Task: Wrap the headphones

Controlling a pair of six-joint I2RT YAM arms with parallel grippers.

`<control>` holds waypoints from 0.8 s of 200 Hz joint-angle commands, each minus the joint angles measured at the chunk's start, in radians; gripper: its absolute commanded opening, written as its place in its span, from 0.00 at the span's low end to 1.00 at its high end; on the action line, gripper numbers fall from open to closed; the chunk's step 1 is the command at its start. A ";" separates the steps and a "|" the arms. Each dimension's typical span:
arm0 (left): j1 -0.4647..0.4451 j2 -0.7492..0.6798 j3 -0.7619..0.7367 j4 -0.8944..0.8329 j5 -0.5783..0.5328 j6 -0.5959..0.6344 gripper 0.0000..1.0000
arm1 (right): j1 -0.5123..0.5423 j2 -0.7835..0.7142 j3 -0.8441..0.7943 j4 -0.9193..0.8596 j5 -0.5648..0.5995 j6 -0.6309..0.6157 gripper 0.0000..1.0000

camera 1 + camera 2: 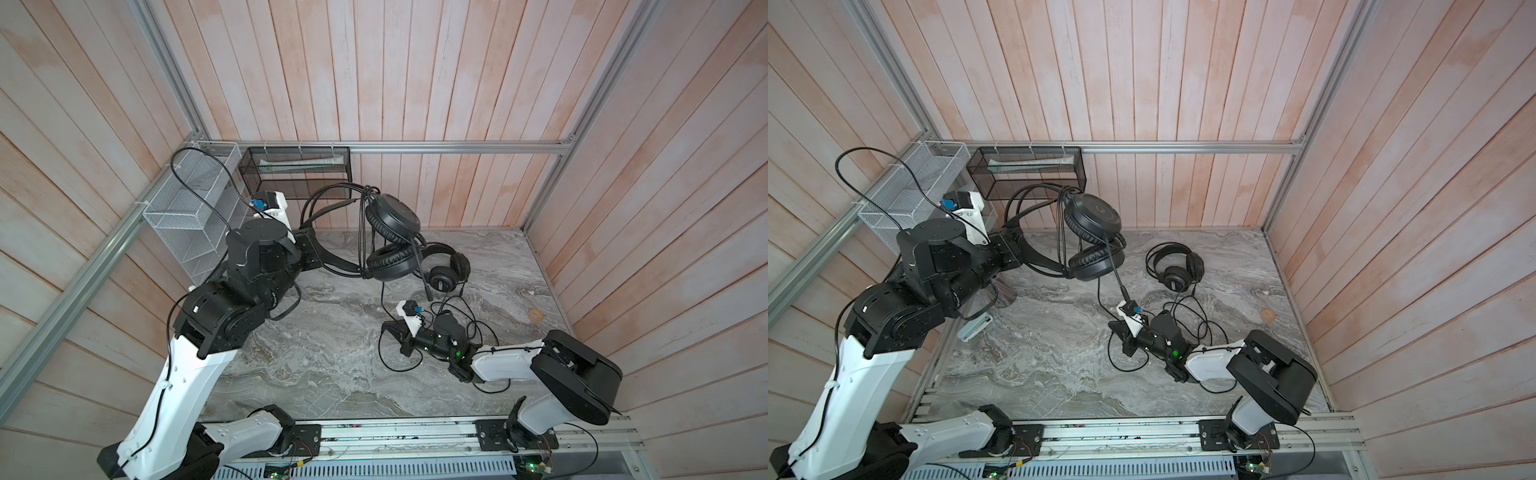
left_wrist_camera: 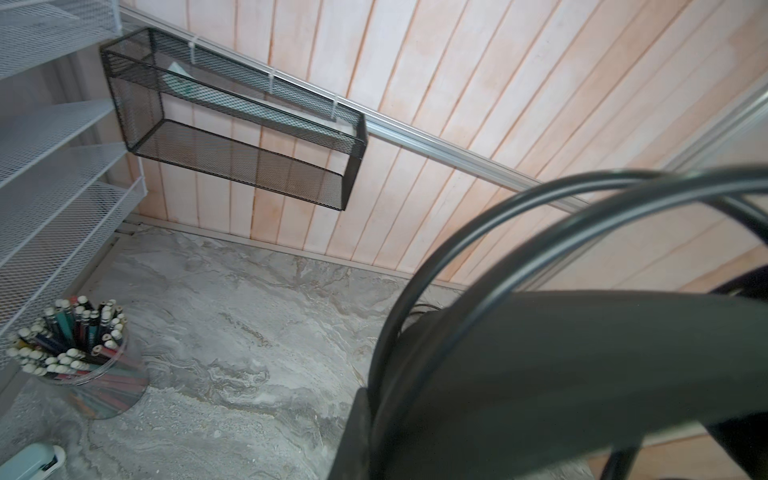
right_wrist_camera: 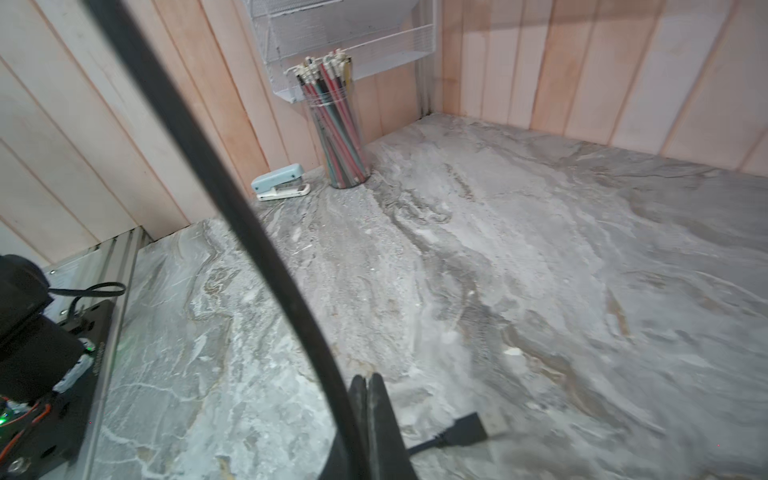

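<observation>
Cable (image 3: 266, 257) beside closed right tool (image 3: 366, 384); mic headset (image 1: 392, 220) in left tool (image 1: 309, 251)

Place: robot test booth in a lab, dressed as an office desk.
Lab signs: plank walls (image 1: 415, 83) in an aluminium frame (image 1: 457, 146); robot arms (image 1: 178, 382) bolted to a metal rail (image 1: 395, 434).
Desk signs: marble-look tabletop (image 1: 332, 353), white wire rack (image 1: 187, 216), black mesh shelf (image 1: 299, 172), cup of pencils (image 3: 345, 145), stapler (image 3: 282, 183).

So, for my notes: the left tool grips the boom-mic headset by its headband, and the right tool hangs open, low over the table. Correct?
Not quite: the right tool is shut, not open, low over the table, as the right wrist view shows. The left tool does grip the boom-mic headset by its headband.
</observation>
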 commanded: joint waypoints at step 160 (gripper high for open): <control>0.317 0.088 -0.429 0.288 0.001 -0.145 0.00 | 0.443 -0.227 0.548 -1.021 0.309 -0.426 0.00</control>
